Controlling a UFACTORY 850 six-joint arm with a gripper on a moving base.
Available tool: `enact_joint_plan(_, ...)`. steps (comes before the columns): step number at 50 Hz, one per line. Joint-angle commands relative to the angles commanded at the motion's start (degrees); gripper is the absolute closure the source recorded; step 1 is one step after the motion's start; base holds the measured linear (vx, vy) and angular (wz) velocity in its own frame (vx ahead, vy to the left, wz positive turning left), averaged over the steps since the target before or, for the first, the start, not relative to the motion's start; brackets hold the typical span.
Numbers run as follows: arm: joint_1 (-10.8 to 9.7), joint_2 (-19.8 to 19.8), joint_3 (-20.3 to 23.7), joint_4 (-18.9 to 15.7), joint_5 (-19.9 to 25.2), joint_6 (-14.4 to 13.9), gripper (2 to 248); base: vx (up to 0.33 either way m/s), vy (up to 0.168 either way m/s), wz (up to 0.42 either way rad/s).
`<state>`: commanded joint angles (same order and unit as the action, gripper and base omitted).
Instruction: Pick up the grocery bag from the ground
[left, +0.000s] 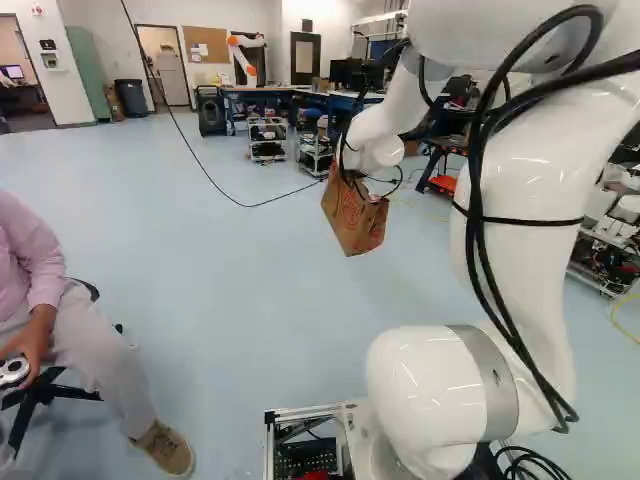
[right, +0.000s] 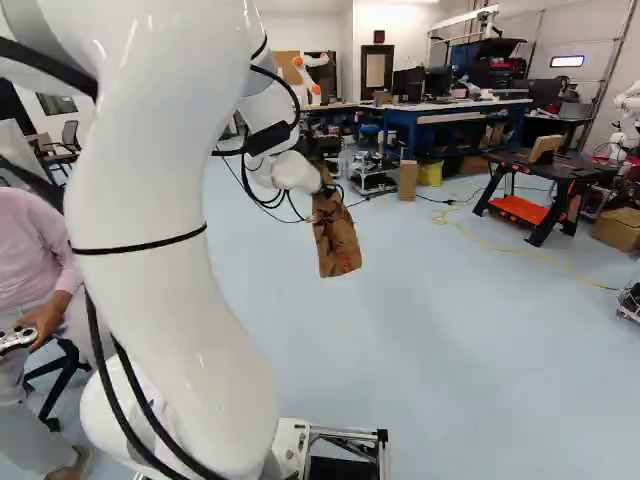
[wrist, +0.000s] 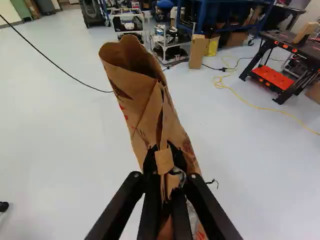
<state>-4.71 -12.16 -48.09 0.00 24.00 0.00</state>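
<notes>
Grocery bag hangs tilted, apparently clear of the floor; gripper pinches its folded paper from both sides, likely so it won't slip loose.

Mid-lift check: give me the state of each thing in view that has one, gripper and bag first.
Gripper: shut on the bag.
Grocery bag: off the floor, hanging tilted, creased where pinched.
Arm: raised, reaching out ahead of the base.
Yellow cable: lying loose on the floor.
Tall cardboard box: standing upright.
Black worktable: standing on its legs.
</notes>
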Motion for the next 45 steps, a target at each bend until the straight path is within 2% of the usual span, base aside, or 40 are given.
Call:
enact_joint_plan(24, 1.71, 10.23, 15.65, 0.0, 9.44, 0.0, 226, 0.0, 0.0, 0.0)
enact_joint_plan(45, 2.92, 17.44, 26.69, 0.0, 16.1, 0.0, 226, 0.0, 0.0, 0.0)
